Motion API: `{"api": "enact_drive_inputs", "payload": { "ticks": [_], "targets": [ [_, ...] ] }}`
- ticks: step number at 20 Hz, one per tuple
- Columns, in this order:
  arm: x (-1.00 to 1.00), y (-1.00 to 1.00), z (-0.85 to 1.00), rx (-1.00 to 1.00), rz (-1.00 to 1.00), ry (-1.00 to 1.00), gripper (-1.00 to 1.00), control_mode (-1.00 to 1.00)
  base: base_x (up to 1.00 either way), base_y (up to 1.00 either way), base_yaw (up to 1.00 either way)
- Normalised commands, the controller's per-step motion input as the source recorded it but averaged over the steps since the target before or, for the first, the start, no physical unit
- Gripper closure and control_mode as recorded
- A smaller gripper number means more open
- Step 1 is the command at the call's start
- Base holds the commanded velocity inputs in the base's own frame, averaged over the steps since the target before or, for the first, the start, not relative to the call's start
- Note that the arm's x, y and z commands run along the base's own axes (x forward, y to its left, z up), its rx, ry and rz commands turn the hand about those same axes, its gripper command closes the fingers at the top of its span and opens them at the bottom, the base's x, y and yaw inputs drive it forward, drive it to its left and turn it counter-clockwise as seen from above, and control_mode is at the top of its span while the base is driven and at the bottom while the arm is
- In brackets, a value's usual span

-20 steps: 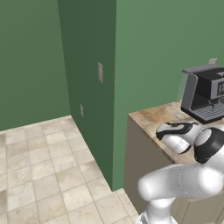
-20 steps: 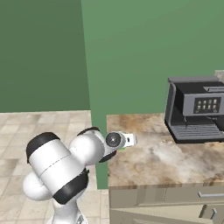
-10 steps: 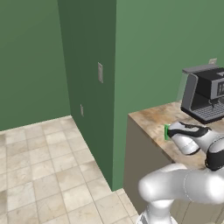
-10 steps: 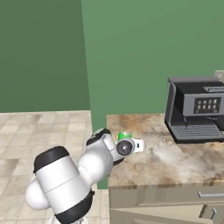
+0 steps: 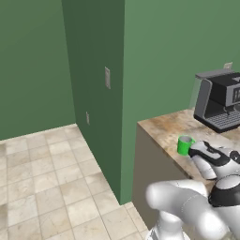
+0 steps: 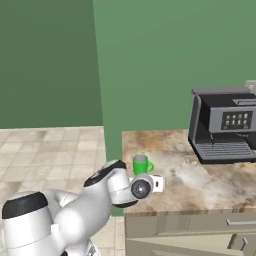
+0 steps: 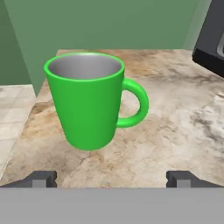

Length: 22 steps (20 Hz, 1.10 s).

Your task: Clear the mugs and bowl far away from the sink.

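Green mug (image 7: 87,100) upright on the counter (image 7: 175,131), just ahead of the claw (image 7: 111,179), handle off to one side of it in hand view. Claw fingers wide apart, nothing between them. Coffee machine (image 6: 225,125) well beyond. Looks set down here; next likely back off, fetch the other pieces.

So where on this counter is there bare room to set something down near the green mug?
Bare stone lies between the green mug and the coffee machine, and in front of the mug toward the counter edge. The mug's corner is tighter: the open gripper sits there.
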Motion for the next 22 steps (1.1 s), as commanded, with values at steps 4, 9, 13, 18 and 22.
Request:
{"api": "enact_drive_inputs", "payload": {
  "ticks": [4,9,13,18,22],
  "targets": [
    [-0.48,-0.06,0.49,0.04,0.00,0.00,-1.00,-1.00,0.00,0.00,0.00],
    [-0.34,-0.20,0.97,0.00,0.00,0.00,-1.00,-1.00,0.00,0.00,0.00],
    [-0.25,-0.22,1.00,0.00,-0.02,0.03,-1.00,-1.00,0.00,0.00,0.00],
    [-0.14,-0.21,1.00,0.03,-0.04,0.19,-1.00,-1.00,0.00,0.00,0.00],
    [-0.17,-0.06,1.00,0.01,-0.18,0.19,-1.00,-1.00,0.00,0.00,0.00]
  ]
}}
